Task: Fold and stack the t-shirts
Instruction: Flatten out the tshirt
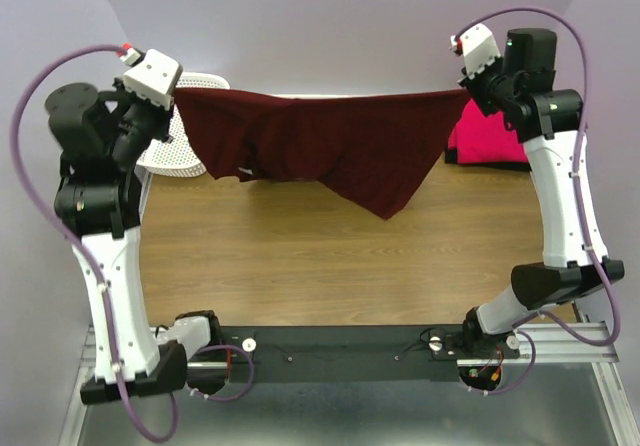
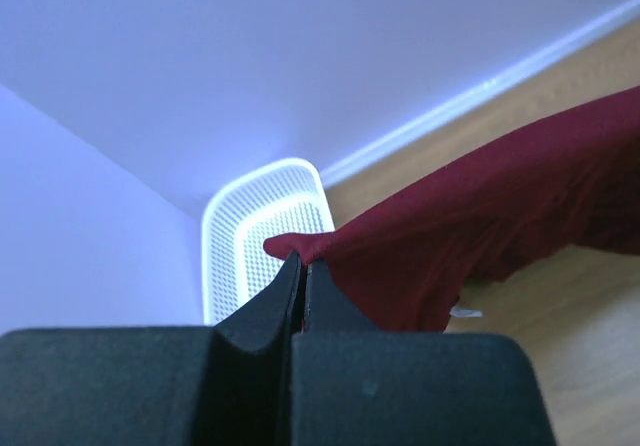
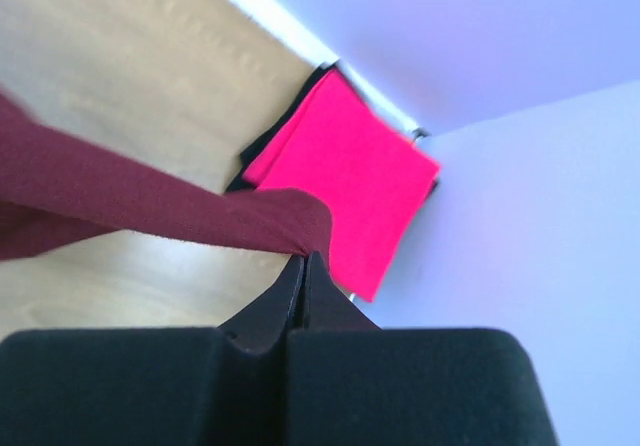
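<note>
the maroon t-shirt [image 1: 330,146] hangs stretched above the far desk [image 1: 300,266], one end pinched tight in the left claw [image 2: 303,266], the other in the right claw [image 3: 306,259]. a folded pink t-shirt [image 3: 345,181] lies at far right. best to lower both claws evenly, keeping the cloth taut, so it lands flat, unbunched.

Both arms are raised and reached forward, elbows bent. The left gripper [image 1: 177,93] and the right gripper [image 1: 466,91] are held well apart, the left one higher, jaws pressed together, each clamped on an edge of the maroon t-shirt [image 1: 330,141].
</note>
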You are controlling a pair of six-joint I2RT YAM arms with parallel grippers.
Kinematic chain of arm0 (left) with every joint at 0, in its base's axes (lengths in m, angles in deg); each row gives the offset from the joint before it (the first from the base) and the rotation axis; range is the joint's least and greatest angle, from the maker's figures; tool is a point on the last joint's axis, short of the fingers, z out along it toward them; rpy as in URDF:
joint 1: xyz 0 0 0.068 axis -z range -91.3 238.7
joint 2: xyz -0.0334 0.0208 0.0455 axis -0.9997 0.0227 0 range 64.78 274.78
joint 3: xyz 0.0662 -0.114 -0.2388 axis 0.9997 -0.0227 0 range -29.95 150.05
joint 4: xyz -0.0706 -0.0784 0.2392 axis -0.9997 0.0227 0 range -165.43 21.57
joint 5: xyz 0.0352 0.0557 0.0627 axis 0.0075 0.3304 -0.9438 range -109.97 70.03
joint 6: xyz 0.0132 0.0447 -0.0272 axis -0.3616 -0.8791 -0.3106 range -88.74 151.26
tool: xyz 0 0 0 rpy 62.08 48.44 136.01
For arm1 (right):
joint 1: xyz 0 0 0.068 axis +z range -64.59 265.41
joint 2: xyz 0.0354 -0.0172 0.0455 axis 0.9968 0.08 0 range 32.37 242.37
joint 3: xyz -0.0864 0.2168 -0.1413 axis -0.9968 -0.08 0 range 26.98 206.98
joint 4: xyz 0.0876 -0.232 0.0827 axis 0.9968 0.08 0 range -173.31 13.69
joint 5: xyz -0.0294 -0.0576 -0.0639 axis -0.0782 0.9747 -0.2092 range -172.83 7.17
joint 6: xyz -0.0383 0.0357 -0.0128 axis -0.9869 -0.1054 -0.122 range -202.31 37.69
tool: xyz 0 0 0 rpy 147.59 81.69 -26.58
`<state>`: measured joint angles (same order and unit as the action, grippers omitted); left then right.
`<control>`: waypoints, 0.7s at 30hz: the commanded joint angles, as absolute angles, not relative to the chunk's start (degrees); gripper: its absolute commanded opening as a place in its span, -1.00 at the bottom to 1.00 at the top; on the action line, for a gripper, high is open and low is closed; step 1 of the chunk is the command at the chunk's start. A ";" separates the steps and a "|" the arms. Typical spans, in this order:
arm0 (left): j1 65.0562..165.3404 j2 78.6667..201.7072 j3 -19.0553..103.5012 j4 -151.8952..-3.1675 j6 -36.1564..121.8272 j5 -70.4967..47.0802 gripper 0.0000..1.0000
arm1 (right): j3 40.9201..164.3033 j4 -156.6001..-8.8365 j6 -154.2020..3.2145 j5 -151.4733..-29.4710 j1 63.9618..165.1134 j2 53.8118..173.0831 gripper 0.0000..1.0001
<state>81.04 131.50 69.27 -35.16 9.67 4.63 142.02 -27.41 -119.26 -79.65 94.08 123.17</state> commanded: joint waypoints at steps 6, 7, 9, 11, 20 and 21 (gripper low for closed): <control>80.44 117.18 70.51 -42.03 16.39 -7.13 -1.00 | 149.31 -29.70 -115.18 -73.08 93.50 114.55 -0.99; 80.44 116.55 71.47 -42.29 16.75 -7.92 -1.00 | 150.02 -29.96 -115.01 -72.81 93.50 114.02 -0.99; 80.44 116.29 72.79 -43.08 17.19 -9.60 -1.00 | 151.07 -31.36 -115.18 -72.46 93.50 113.32 -0.99; 80.35 117.24 74.89 -43.00 17.28 -9.43 -1.00 | 151.52 -32.33 -115.70 -71.94 93.50 113.40 -0.99; 80.44 129.89 72.45 -45.10 16.05 0.31 -1.00 | 147.04 -42.35 -118.78 -71.67 93.50 122.87 -0.99; 80.52 131.73 72.79 -46.06 16.49 0.86 -1.00 | 147.21 -44.27 -118.87 -71.67 93.50 124.55 -0.99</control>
<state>81.06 124.11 74.65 -44.20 16.32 -0.72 149.21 -38.47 -117.12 -76.09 94.10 117.73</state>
